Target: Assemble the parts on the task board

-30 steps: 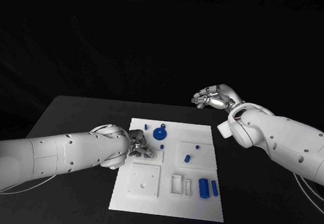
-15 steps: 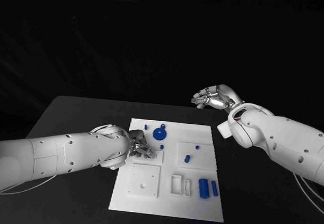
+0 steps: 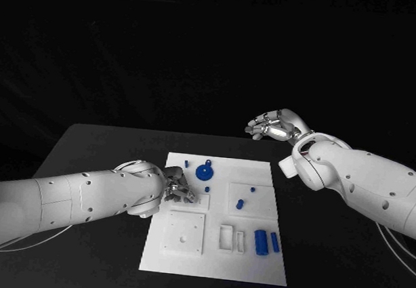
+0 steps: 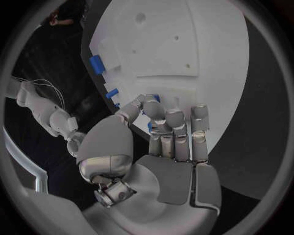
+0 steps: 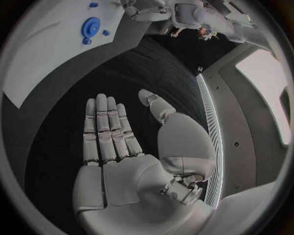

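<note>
task board (image 3: 212, 267): white plate, mid-table on the black table (image 3: 100, 148), long side running away from the robot; raised white fixtures and sockets across it.
left hand (image 3: 178, 184): low over the board's left edge, fingers curled in; small blue part (image 4: 156, 98) pinched between thumb and fingertips (image 4: 173, 116); rest of that piece hidden behind the fingers.
right hand (image 3: 274, 127): raised well beyond the board's far right corner; flat palm, fingers straight and side by side, thumb apart, holding nothing (image 5: 116, 147).
round blue part (image 3: 205, 171): disc-like piece on the far half of the board, just beyond the left hand, apart from it.
small blue pegs (image 3: 241, 203): loose near the board's middle, to the right of the left hand.
blue cylinders (image 3: 261, 242): pair lying side by side near the right edge, nearer half of the board.
step in hand: likely seating the pinched part into a socket near the left edge; which socket cannot tell.
handling advice: keep pinch firm but light; square the piece over its hole before pressing; lower straight, no sideways drag.
risk: part tilting or jamming at the socket mouth; board sliding under a push, so worth steadying with the free right hand.
</note>
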`<state>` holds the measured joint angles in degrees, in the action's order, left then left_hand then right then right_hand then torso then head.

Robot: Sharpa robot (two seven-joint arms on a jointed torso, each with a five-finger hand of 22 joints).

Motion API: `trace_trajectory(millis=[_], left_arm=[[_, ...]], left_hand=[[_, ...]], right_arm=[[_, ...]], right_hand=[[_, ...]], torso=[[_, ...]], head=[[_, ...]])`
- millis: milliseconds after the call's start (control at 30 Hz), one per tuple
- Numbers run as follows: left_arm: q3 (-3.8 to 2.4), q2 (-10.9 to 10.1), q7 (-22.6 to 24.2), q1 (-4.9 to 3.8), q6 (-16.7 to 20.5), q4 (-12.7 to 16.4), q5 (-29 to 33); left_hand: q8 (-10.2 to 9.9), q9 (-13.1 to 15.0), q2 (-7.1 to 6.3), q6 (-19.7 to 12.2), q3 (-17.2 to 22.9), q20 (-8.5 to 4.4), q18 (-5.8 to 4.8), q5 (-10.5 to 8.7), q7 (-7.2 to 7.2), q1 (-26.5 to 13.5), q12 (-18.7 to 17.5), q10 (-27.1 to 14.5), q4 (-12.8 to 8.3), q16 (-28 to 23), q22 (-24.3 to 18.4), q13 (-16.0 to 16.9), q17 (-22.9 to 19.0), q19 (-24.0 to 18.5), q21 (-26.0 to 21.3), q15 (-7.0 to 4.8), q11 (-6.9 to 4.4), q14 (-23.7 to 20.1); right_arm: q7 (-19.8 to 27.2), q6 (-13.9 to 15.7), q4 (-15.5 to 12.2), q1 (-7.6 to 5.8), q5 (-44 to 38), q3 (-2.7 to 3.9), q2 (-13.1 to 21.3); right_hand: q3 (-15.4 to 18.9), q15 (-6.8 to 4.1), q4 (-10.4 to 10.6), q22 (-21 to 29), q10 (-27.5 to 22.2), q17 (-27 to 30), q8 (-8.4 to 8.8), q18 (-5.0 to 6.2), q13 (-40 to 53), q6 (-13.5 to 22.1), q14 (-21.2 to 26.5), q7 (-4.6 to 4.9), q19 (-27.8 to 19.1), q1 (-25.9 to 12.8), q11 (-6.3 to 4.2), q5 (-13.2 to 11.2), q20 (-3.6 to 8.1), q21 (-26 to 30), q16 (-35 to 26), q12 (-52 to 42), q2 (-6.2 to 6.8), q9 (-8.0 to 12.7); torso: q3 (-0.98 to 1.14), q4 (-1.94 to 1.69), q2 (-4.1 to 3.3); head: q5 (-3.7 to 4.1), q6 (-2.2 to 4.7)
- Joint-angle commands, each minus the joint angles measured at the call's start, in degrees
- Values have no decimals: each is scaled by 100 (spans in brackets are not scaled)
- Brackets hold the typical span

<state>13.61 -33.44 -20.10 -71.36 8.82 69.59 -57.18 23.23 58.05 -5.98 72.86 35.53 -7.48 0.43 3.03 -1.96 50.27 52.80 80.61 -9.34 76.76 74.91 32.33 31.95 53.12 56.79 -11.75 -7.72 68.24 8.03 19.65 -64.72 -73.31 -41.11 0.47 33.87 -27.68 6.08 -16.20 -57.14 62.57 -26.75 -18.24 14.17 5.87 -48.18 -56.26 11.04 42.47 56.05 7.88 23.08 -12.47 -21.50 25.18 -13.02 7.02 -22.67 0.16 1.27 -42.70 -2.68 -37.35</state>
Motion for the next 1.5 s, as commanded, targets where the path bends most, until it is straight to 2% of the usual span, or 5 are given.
trace_trajectory(millis=[33, 467, 900, 1167, 1500], left_arm=[[-1, -3, 29, 3, 135, -22, 165], [-12, -26, 51, 3, 114, -34, 331], [-13, -28, 62, 3, 80, -61, 463], [-14, -24, 75, 2, 67, -66, 513], [-15, -41, 93, 2, 74, -80, 593]], left_hand=[[-26, 6, -68, -45, 8, -798, 92, -22, 18, -28, -33, -28, 51, -13, 72, -15, -14, -26, -22, 8, 8, -37], [-67, 17, -158, -82, 8, -793, 87, -23, 32, -60, -69, -53, 189, -33, 68, -60, -53, -47, -41, 7, 18, -65], [-77, 21, -200, -92, 10, -792, 87, -23, 34, -53, -75, -60, 216, -35, 68, -70, -62, -56, -47, 5, 19, -74], [-235, -5, -356, -343, 30, -759, 54, -23, 122, -13, -186, -304, 309, -143, 66, -135, -159, -184, -117, 82, 92, -253], [-324, -28, -426, -462, 26, -744, 33, -22, 173, 19, -187, -379, 374, -154, 72, -147, -226, -248, -144, 134, 139, -308]], right_arm=[[40, -79, -2, 1, -39, 3, -5], [40, -86, 15, 4, -37, 3, -15], [38, -98, 29, 9, -32, 2, -18], [37, -100, 26, 10, -30, 2, -19], [38, -104, 42, 18, -28, 2, -28]], right_hand=[[46, 40, 1, 9, 29, -9, 26, 83, -8, 50, 1, 1, -23, 31, -6, -36, -28, 38, -28, 29, -1, 5], [51, 41, 2, 10, 31, -11, 26, 83, -11, 51, 2, 1, -26, 28, -6, -35, -29, 40, -32, 32, -3, 7], [56, 42, 2, 10, 31, -11, 27, 83, -15, 53, 3, 2, -28, 24, -5, -32, -30, 43, -36, 36, -2, 9], [64, 44, 4, 11, 29, -12, 29, 83, -21, 58, 7, 4, -33, 16, -3, -28, -31, 47, -42, 43, 0, 12], [71, 46, 4, 12, 28, -13, 32, 82, -27, 64, 10, 6, -39, 11, -1, -23, -33, 52, -48, 49, 3, 15]], torso=[[-1, -2, 0], [0, -6, -1], [0, -5, 3], [-1, -7, 1], [1, -3, 1]], head=[[9, 2], [12, -10], [7, -15], [13, -12], [8, -13]])
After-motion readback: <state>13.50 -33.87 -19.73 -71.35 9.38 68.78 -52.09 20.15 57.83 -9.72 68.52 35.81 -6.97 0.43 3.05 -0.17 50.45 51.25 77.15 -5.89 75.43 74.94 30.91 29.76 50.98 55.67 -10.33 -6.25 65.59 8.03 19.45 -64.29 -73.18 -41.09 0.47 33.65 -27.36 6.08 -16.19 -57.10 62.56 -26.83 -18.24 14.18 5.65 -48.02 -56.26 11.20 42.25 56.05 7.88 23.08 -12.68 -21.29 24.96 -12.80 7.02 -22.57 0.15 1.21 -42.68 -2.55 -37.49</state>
